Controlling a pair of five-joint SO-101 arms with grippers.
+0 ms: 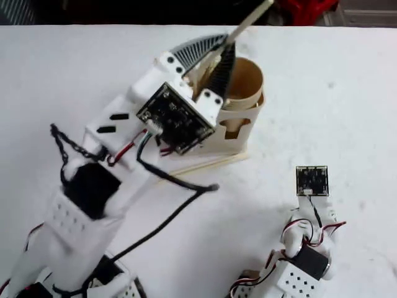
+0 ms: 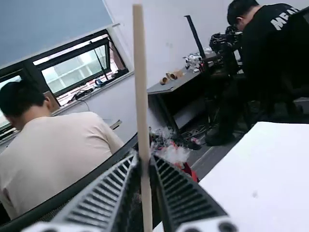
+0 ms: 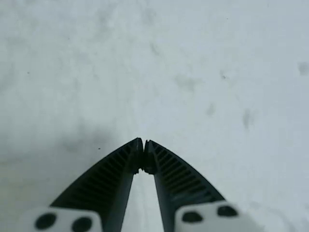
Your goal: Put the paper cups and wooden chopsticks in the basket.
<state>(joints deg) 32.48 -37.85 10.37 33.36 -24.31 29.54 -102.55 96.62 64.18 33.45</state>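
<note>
A wooden chopstick is clamped between the ribbed fingers of the left gripper in the upper middle of the high view. It slants up and to the right, and its free end reaches past the far edge of the table. In the left wrist view the same chopstick stands straight up out of the gripper, whose jaws are pressed against it on both sides.

Just below and to the right of that gripper sits the basket, a beige plastic one with paper cups in it and a cut-out handle. The gripper and its wrist overlap the basket's left rim. A second chopstick lies flat on the table along the basket's near side, touching or almost touching its base.

In the lower right of the high view the right arm is well apart from the basket. The right gripper has its tips closed together on nothing, over bare white table.
</note>
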